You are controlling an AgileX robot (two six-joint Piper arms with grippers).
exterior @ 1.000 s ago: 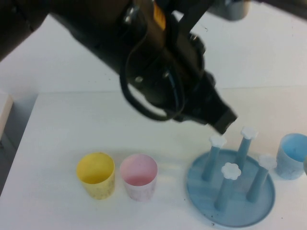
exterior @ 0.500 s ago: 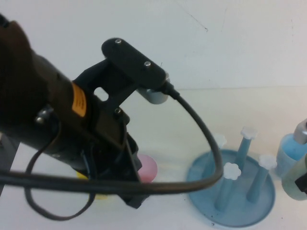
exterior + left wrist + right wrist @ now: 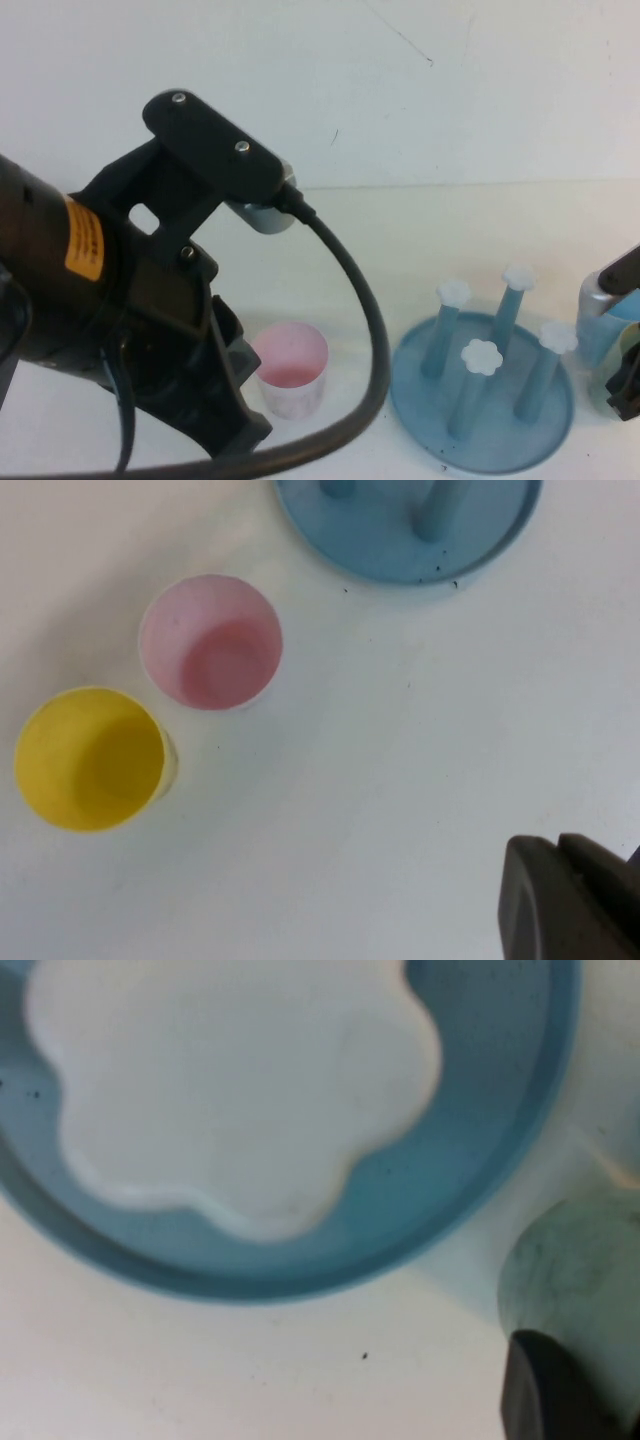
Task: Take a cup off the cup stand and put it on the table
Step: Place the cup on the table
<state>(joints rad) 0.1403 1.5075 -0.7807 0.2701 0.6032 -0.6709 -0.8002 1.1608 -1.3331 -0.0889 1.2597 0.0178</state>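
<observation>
High view: closed left gripper [image 3: 235, 425] hangs idle beside the pink cup [image 3: 290, 368]; right gripper [image 3: 625, 385], pinching the green cup [image 3: 580, 1290], sits beside the cup stand [image 3: 480, 400] to lower it onto the counter [image 3: 400, 230].

The scene is viewed in the high view from a raised point on the robot's side, angled down at the table [image 3: 420, 230], with much of the left half blocked by the left arm close to the lens. The tabletop is looked straight down on in the left wrist view from moderate height. The pink cup [image 3: 290, 368] and the cup stand [image 3: 482, 392] are shared by these two. In the right wrist view, a white flower cap [image 3: 235, 1085] is seen from very near, from above.
</observation>
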